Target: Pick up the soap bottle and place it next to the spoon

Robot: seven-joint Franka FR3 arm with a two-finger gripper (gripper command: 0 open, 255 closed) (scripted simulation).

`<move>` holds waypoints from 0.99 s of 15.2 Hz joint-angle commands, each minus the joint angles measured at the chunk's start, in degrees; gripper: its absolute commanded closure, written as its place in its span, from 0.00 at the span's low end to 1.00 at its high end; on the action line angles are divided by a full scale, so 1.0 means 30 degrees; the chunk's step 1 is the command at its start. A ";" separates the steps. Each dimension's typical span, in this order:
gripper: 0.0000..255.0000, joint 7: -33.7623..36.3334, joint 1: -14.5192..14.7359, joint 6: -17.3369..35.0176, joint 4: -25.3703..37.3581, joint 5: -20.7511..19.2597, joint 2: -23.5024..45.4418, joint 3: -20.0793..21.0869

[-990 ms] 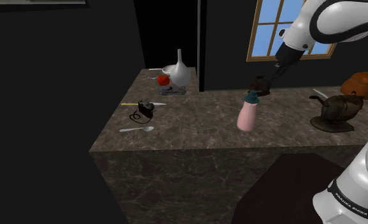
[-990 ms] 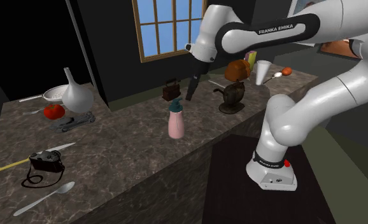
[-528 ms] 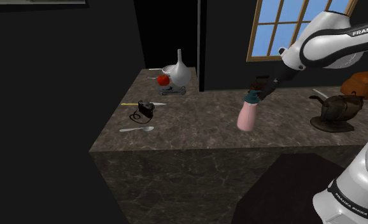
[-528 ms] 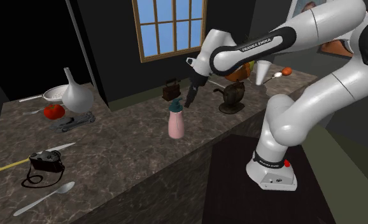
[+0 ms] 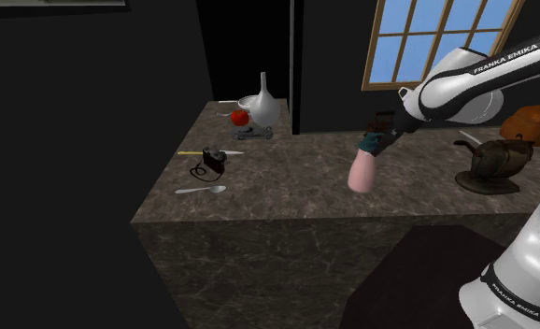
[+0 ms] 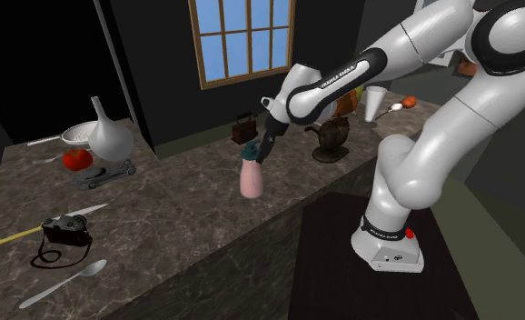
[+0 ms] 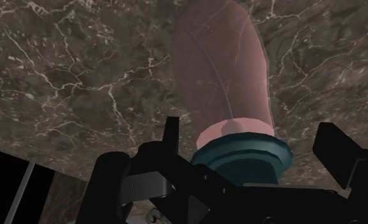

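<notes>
A pink soap bottle (image 5: pixel 361 172) (image 6: pixel 250 180) with a teal pump cap stands upright near the middle of the marble counter (image 5: pixel 287 178). My gripper (image 5: pixel 378 142) (image 6: pixel 259 156) has come down onto its top at a slant. In the wrist view the gripper (image 7: pixel 249 137) is open, a black finger (image 7: pixel 171 130) on each side of the teal cap (image 7: pixel 243 159), and the pink body (image 7: pixel 221 70) stretches away below. The silver spoon (image 5: pixel 201 190) (image 6: pixel 65 283) lies far off near the counter's front edge, at the shoulder view's left.
A black camera (image 5: pixel 210 161) and a yellow-handled knife (image 5: pixel 203 152) lie behind the spoon. A grey vase (image 5: pixel 264 103), a tomato (image 5: pixel 239 117) and a colander stand at the far corner. A dark kettle-like object (image 5: pixel 490 166) sits beside the bottle toward the arm.
The arm has lowered and the gripper has dropped from above the bottle down around its cap. The bottle has not moved.
</notes>
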 commanded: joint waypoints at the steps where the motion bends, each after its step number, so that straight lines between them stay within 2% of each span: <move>1: 0.00 -0.0327 0.0459 0.0766 -0.0049 0.0382 0.0677 -0.0332; 3: 0.00 -0.0569 0.0866 0.1296 -0.0039 0.0725 0.1198 -0.0588; 11: 0.00 -0.0567 0.0863 0.1292 -0.0039 0.0722 0.1195 -0.0586; 12: 1.00 -0.0567 0.0863 0.1292 -0.0039 0.0722 0.1195 -0.0586; 15: 1.00 -0.0547 0.0846 0.1283 -0.0057 0.0707 0.1167 -0.0565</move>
